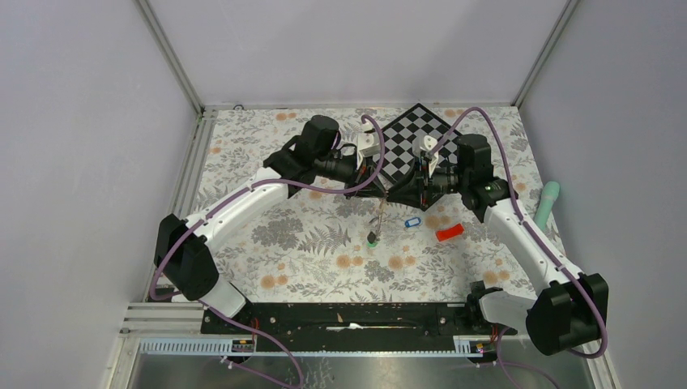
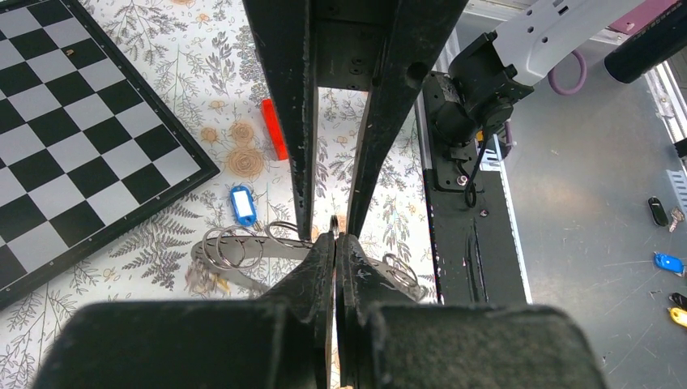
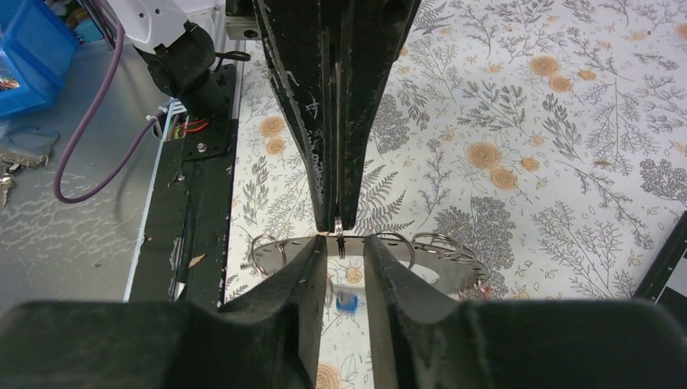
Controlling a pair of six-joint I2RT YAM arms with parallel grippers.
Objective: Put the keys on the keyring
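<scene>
L gripper [image 2: 334,243] is pressing its fingers fully together, pinching a thin edge of the keyring [image 3: 441,263]. R gripper [image 3: 346,247] is facing it tip to tip, fingers standing apart either side of that same edge, not clamping.

Keyring is hanging in the air betw. both grippers, its grey band w/ wire loops sticking out either side of the pinch. By the looks it's stiff metal, light, thin & slick, so prob. prone to twisting or slipping in a narrow pinch. Best hold is likely on the flat band close beside L's grip, not on a springy loop.

Right under the grippers a green-tag key [image 1: 373,237] is dangling; can't tell how it's attached. Just out on R's side a blue-tag key [image 1: 412,221] is lying on the flowered cloth [image 1: 308,243], then a red block [image 1: 449,232].

Count: 1 keyring, 2 keys on the table, 1 block, 1 chequered board [image 1: 409,146] behind the wrists. At least 3 spare keys [image 2: 668,263] are lying off the table, well past R's base.
</scene>
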